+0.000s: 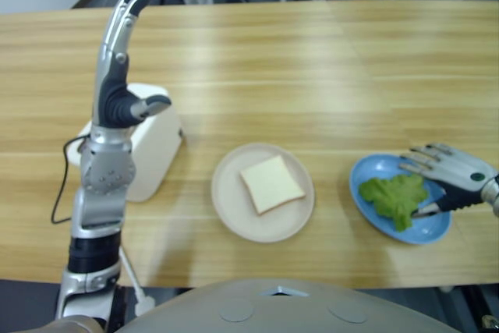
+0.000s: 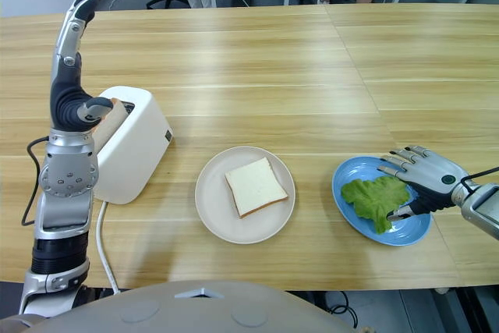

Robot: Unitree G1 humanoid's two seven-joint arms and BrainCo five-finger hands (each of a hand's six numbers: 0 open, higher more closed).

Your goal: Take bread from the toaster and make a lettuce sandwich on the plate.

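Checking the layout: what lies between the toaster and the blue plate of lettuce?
The cream plate with one bread slice on it, sitting between toaster and blue plate; both eye views show it.
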